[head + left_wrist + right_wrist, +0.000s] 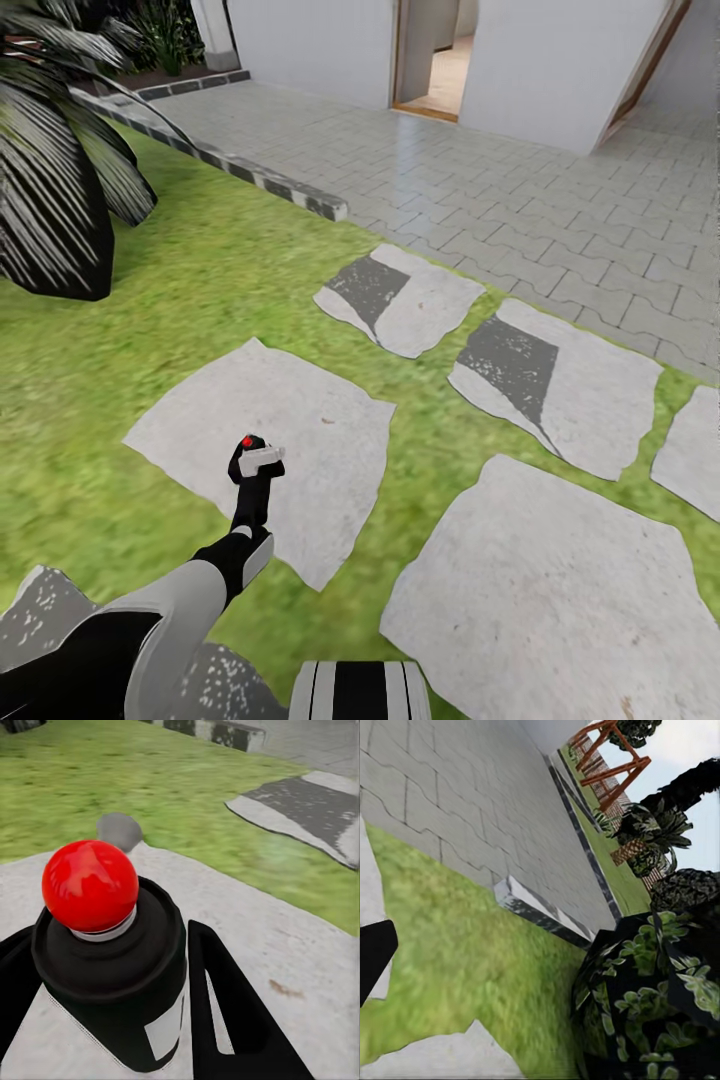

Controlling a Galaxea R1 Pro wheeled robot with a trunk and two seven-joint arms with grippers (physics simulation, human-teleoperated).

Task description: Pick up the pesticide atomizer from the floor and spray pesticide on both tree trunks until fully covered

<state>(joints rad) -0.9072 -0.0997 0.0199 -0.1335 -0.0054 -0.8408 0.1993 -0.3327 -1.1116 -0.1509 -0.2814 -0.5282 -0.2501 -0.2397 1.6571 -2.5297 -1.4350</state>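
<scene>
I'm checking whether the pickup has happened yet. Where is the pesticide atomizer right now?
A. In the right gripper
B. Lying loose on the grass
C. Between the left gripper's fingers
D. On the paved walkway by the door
C: the left wrist view shows the pesticide atomizer, red dot on top, flanked closely by the left gripper fingers, above a stepping stone.

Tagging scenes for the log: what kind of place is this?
Most likely a house's garden: a grass lawn with flat stepping stones, a paved patio leading to an open doorway, and a leafy bush. The left gripper holds the pesticide atomizer.
</scene>
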